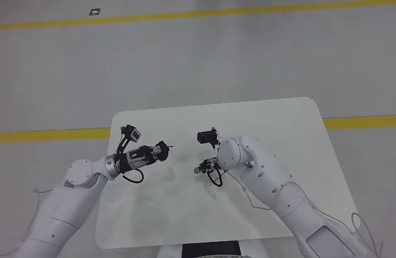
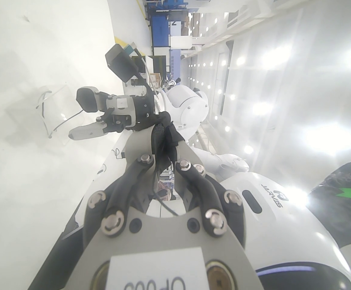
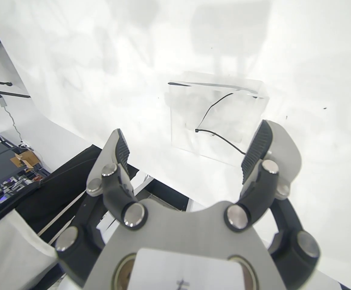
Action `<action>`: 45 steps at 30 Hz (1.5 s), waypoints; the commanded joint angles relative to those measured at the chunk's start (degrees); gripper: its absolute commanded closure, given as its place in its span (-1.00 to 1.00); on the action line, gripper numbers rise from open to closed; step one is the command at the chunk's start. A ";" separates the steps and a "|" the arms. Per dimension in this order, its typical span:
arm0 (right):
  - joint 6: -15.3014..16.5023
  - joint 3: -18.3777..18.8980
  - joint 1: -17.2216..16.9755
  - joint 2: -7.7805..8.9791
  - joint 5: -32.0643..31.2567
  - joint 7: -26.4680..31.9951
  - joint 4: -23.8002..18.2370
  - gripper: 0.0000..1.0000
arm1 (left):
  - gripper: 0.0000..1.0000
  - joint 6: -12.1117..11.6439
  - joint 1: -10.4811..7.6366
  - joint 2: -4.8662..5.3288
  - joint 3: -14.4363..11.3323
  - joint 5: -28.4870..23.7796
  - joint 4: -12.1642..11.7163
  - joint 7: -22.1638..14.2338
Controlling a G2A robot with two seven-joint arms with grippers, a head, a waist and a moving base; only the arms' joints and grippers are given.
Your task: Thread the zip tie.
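Right wrist view has the right gripper (image 3: 190, 128) just beside a clear box (image 3: 181, 116), jaws spread, and the zip tie (image 3: 211, 105) curls across that box. Farther from it, the left gripper (image 2: 163, 128) has its jaws pressed together.

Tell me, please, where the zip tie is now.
In the right wrist view, the zip tie sits at the clear box on the table, just ahead of the open right gripper.
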State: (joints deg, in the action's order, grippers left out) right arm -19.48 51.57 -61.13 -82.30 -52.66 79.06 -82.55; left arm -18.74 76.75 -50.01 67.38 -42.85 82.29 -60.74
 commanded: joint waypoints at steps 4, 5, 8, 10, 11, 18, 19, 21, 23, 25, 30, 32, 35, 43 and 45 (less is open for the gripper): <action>1.06 -0.25 -0.79 0.04 0.40 -1.99 -0.28 -1.00 | 1.00 0.00 0.00 0.00 0.00 0.00 0.00 0.00; 1.24 -0.39 -0.95 0.06 0.37 -2.11 -0.43 -1.00 | 1.00 0.00 0.00 0.00 0.00 0.00 0.00 0.00; 1.26 -1.12 -1.13 0.08 -0.22 -1.73 -0.77 -1.00 | 1.00 0.00 0.00 0.00 0.00 0.00 0.00 0.00; 1.08 -1.36 -1.25 0.09 -0.36 -1.74 -1.09 -1.00 | 1.00 0.00 0.00 0.00 0.00 0.00 0.00 0.00; 1.00 -1.55 -1.32 0.12 -0.66 -1.69 -1.27 -0.90 | 1.00 0.00 0.00 0.00 0.00 0.00 0.00 0.00; 0.00 -1.70 -1.59 0.30 -2.73 -1.95 -2.07 0.26 | 1.00 0.00 0.00 0.00 0.00 0.00 0.00 0.00; 0.00 -1.57 -1.63 0.32 -2.88 -1.87 -2.17 0.30 | 1.00 0.00 0.00 0.00 0.00 0.00 0.00 0.00; 0.00 -1.37 -1.69 0.31 -3.39 -1.53 -2.20 0.42 | 1.00 0.00 0.00 0.00 0.00 0.00 0.00 0.00; 0.00 -1.41 -1.71 0.24 -3.71 -1.36 -1.99 0.46 | 1.00 0.00 0.00 0.00 0.00 0.00 0.00 0.00; 0.00 -1.51 -1.66 0.11 -4.02 -1.41 -1.62 0.44 | 1.00 0.00 0.00 0.00 0.00 0.00 0.00 0.00; 0.00 -1.38 -1.58 -0.32 -4.90 -1.91 0.11 0.46 | 1.00 0.00 0.00 0.00 0.00 0.00 0.00 0.00; 0.00 -1.60 -1.54 -0.60 -5.03 -2.30 0.95 0.46 | 1.00 0.00 0.00 0.00 0.00 0.00 0.00 0.00; 0.00 -2.11 -1.33 -1.07 -5.38 -2.96 2.44 0.48 | 1.00 0.00 0.00 0.00 0.00 0.00 0.00 0.00; 0.00 -3.15 -0.43 -2.38 -6.52 -3.32 5.45 0.62 | 1.00 0.00 0.00 0.00 0.00 0.00 0.00 0.00; 0.00 -3.30 -0.19 -2.71 -7.19 -3.26 6.13 0.60 | 1.00 0.00 0.00 0.00 0.00 0.00 0.00 0.00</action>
State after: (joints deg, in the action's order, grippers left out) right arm -19.48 48.33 -61.43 -84.86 -59.48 75.76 -76.74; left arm -18.74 76.75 -50.01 67.38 -42.85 82.29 -60.74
